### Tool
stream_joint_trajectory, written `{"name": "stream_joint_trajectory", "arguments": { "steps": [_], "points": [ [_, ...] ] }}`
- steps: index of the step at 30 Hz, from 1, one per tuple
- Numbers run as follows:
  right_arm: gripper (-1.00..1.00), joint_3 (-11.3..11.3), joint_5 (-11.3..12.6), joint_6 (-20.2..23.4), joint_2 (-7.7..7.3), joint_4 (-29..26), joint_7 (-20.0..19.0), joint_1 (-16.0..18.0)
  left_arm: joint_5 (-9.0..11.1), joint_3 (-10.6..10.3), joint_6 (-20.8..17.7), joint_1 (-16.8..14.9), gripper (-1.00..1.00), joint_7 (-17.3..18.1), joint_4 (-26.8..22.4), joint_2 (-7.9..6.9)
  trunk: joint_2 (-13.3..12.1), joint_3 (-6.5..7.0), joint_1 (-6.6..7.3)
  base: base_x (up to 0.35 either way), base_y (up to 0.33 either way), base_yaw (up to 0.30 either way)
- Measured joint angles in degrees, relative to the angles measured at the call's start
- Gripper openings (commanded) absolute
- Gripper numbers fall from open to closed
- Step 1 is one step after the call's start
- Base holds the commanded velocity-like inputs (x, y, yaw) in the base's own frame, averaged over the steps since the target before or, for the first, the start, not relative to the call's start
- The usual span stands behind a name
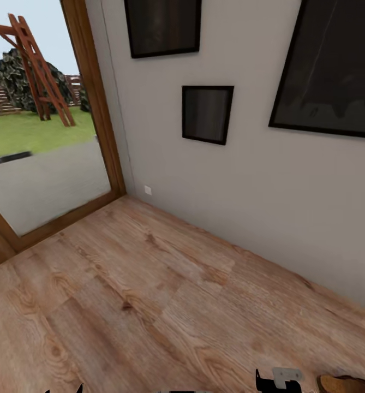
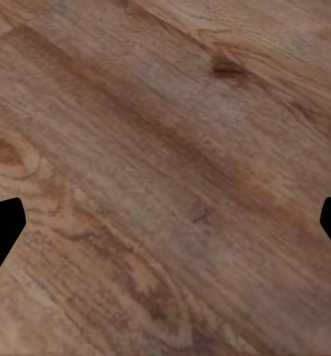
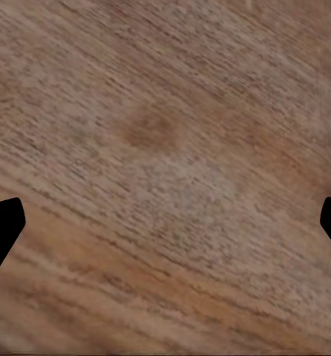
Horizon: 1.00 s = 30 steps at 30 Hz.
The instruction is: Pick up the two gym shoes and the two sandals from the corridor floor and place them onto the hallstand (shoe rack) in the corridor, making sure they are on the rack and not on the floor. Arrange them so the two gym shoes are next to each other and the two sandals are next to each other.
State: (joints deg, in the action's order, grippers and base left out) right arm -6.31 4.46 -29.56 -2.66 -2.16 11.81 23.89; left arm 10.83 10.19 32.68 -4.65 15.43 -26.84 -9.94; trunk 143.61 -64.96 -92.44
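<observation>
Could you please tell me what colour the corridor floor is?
The corridor floor is light brown wood-grain planking, seen best in the head view.

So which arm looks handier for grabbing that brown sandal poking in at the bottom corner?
Probably the right. The sandal lies on the floor at the lower right, just beside the right gripper; the left arm sits far across.

No legible text, label, brand, number or sign appears in any view. The three dark framed pictures (image 1: pixel 207 113) on the wall carry no readable marks. The small white wall plate (image 1: pixel 148 190) near the floor is blank.
</observation>
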Motion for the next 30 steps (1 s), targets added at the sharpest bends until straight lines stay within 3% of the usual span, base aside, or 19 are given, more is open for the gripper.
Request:
{"name": "stream_joint_trajectory", "arguments": {
  "steps": [30],
  "points": [
    [1.0,0.01,0.07,0.0,-0.05,-0.12,-0.11,-0.02,0.08,0.04,0.0,0.0,1.0,0.0,0.0,0.0,0.0,0.0,0.0,0.0,0.0,-0.267]
  ]
}}
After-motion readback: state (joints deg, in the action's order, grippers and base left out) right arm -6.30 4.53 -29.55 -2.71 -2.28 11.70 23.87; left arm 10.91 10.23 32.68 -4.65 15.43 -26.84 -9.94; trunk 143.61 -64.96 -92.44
